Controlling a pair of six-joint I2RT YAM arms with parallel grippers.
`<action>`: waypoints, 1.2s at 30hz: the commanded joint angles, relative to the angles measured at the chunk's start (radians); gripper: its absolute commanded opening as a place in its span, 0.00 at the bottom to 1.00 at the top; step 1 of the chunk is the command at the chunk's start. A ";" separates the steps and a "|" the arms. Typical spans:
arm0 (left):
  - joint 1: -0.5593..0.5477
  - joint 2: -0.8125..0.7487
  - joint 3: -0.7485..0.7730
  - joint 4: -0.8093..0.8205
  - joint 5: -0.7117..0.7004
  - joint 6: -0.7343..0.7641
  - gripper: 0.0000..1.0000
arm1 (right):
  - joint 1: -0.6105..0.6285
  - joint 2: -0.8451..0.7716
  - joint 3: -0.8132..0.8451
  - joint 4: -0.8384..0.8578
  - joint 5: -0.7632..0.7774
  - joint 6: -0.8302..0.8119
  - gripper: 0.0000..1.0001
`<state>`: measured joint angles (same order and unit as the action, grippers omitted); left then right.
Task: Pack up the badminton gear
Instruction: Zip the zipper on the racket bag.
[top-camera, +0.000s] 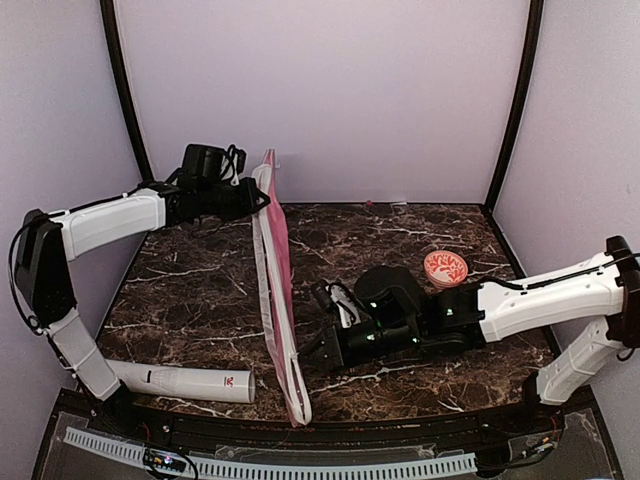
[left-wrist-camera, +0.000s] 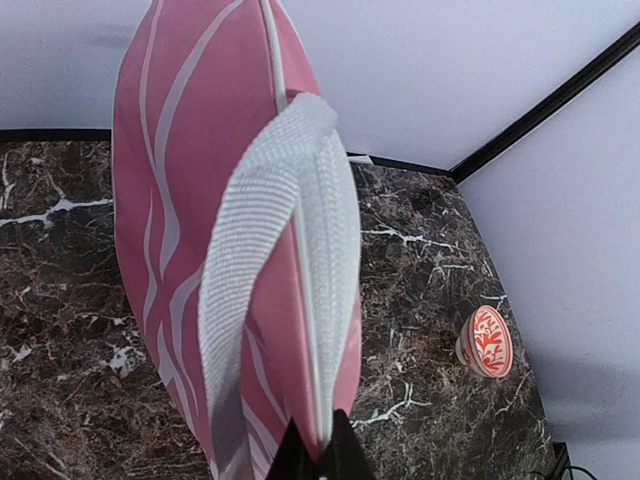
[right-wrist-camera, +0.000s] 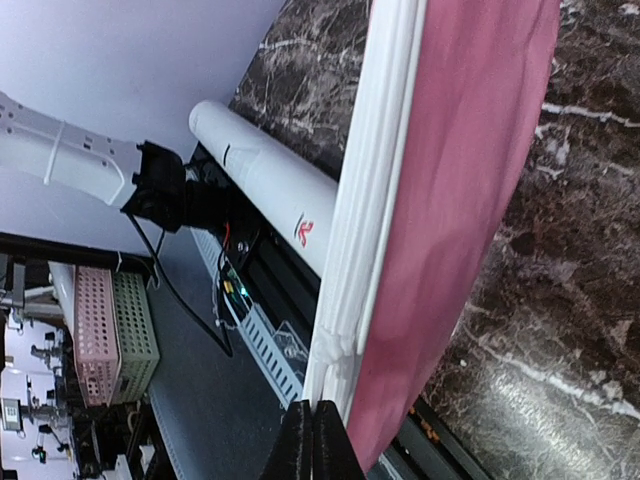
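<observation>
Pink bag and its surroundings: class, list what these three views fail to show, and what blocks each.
- Inside of the pink bag: every view, its own fabric hides any contents.
- White tube: top view, left end behind the left arm; right wrist view, one end behind the bag.
- Tube logo: top view, too small to read.

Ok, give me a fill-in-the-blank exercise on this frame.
1. The left fingers and right fingers are both shut on the pink ____.
2. The white tube lies on the table near the base of the ____ arm.
3. The red-patterned dish sits by the ____ arm, apart from the bag.
Missing words: bag; left; right.
</observation>
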<state>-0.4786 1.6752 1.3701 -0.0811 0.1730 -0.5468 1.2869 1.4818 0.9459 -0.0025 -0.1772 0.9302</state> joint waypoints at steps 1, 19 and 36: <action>0.038 -0.084 -0.021 0.081 -0.065 0.019 0.00 | 0.076 0.024 0.036 -0.091 -0.123 -0.037 0.00; 0.091 -0.083 -0.032 0.065 -0.093 0.043 0.00 | 0.215 0.084 0.089 -0.274 -0.165 -0.077 0.00; 0.138 -0.093 -0.069 0.084 -0.079 0.026 0.00 | 0.226 0.104 0.082 -0.273 -0.175 -0.091 0.00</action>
<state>-0.3775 1.6543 1.3197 -0.1371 0.1425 -0.5240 1.4693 1.5787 1.0218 -0.2390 -0.2924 0.8635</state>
